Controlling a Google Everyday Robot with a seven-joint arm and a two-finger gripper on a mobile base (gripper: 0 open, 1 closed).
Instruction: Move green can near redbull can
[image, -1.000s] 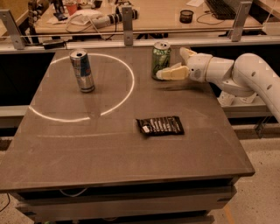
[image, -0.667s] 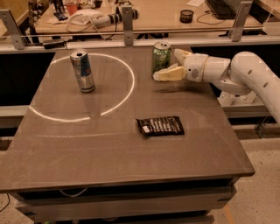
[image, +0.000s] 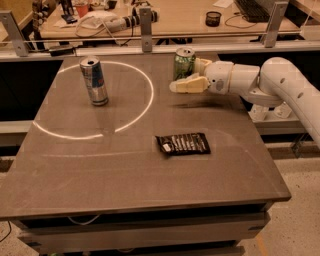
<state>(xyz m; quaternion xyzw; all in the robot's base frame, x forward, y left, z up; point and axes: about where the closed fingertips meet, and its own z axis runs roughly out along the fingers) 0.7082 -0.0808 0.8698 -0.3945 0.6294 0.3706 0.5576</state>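
The green can (image: 184, 62) stands upright near the table's far edge, right of centre. My gripper (image: 183, 76) reaches in from the right on the white arm, with its pale fingers (image: 189, 85) on either side of the can's lower part. The near finger crosses in front of the can and hides its base. The far finger is mostly hidden behind the can. The jaws look open around the can. The redbull can (image: 94, 81), slim, blue and silver, stands upright at the far left, well apart from the green can.
A dark snack packet (image: 183, 144) lies flat on the brown table (image: 125, 175), right of centre. A bright ring of light (image: 145, 107) curves across the tabletop. A rail with metal posts (image: 145, 22) runs along the far edge, with a cluttered desk beyond.
My gripper has slid left, so its near finger now reaches past the front of the green can. The green can and the redbull can have stayed where they were.
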